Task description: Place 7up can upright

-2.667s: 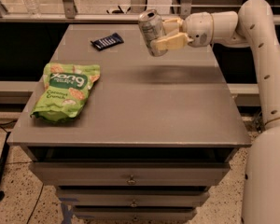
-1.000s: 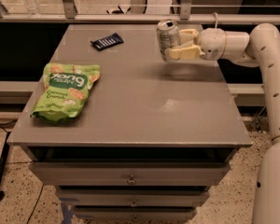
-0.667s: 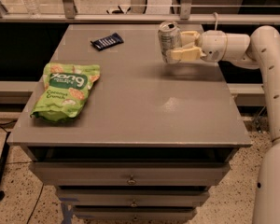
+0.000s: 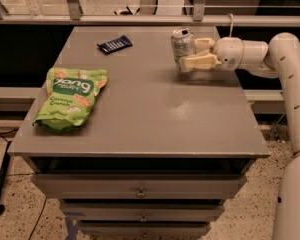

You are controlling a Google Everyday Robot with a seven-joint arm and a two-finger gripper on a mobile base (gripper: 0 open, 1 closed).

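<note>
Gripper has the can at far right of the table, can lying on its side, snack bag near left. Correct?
No: the camera view shows the can upright, not on its side. Rest holds: gripper at far right of the table, jaws around the can; snack bag near left.

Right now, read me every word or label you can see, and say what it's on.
"Xong", first letter unsure: on the bag.
"Coconut Crunch", blurred, probably: same bag.
Label on the can, held in the gripper at the far right of the table: too blurred.
The dark packet: nothing readable.
</note>
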